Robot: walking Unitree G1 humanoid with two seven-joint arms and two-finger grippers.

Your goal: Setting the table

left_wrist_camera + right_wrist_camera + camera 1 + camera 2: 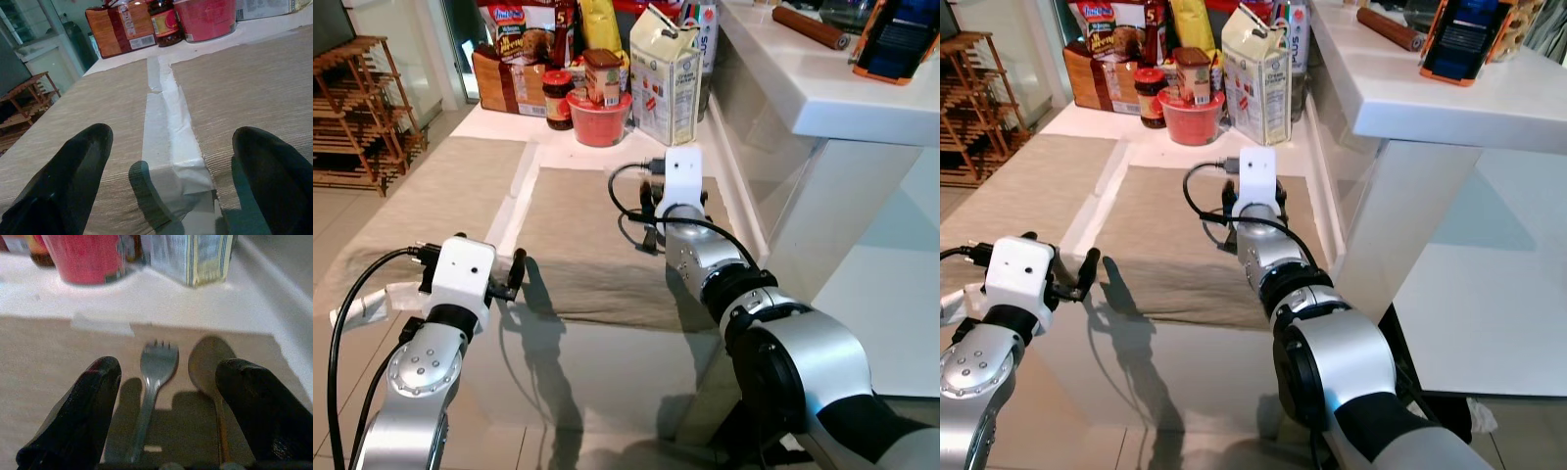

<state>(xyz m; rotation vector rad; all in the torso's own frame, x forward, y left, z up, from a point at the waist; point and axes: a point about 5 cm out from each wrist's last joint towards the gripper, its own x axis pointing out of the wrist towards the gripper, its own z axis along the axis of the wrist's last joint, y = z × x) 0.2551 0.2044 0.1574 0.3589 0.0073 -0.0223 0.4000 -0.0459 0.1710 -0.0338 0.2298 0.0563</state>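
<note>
Two beige placemats lie side by side on the white table, one on the left and one on the right. A metal fork and a spoon rest next to each other at the right mat's far end. My right gripper hangs open just above them, a finger on either side of the pair. My left gripper is open and empty. It hovers low at the table's near edge over the white strip between the two mats.
At the table's far end stand a red bowl, a milk carton, a jar and food packets. A raised white counter borders the right side. A wooden rack stands at the left.
</note>
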